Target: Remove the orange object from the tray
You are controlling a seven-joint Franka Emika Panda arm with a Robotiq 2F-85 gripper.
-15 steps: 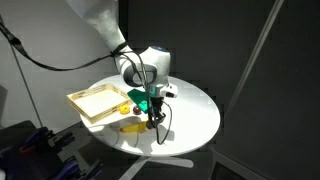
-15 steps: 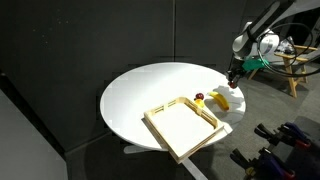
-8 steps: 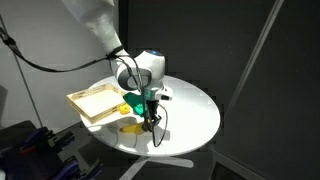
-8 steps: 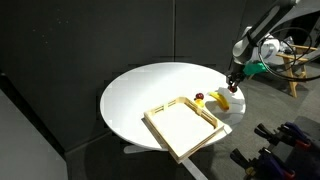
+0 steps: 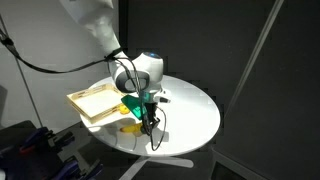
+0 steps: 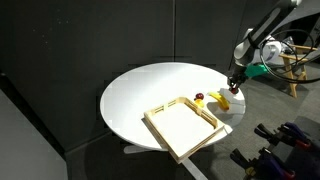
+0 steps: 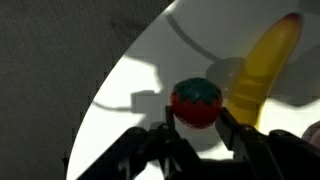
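In the wrist view a small orange-red round piece with a dark green top, the orange object [image 7: 196, 103], sits between my two black fingers, and my gripper [image 7: 196, 116] is shut on it. The white table and a yellow banana-shaped item [image 7: 262, 70] lie below it. In both exterior views the gripper [image 5: 150, 119] [image 6: 233, 82] hangs over the table edge near the banana, outside the pale wooden tray [image 5: 92, 103] [image 6: 176, 130]. The orange object is hidden in the first of those views and shows as a small red blob in the second.
The yellow banana-shaped item [image 5: 130, 127] [image 6: 220, 99] lies on the round white table [image 5: 195, 110] [image 6: 150, 85] beside the tray. A dark maroon ball [image 6: 199, 98] rests at the tray's corner. Dark curtains surround the table, with clutter on the floor.
The gripper has shifted only slightly, a little toward the tray side, still shut on the orange object. Nothing else has moved.
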